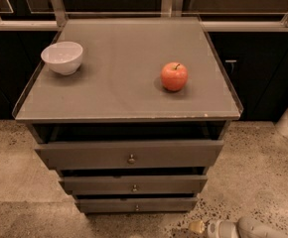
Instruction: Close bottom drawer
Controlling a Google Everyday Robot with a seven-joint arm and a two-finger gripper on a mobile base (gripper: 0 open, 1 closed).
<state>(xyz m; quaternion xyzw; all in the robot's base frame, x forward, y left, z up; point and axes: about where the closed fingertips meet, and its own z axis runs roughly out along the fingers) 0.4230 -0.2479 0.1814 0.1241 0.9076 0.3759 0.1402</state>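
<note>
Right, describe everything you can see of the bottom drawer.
The bottom drawer is the lowest, narrowest-looking of three: a flat, slim, dark grey-brown front with a small round metal knob at its centre. A dark gap shows above it. Nothing touches it; the gripper sits apart, lower right, near the floor.
</note>
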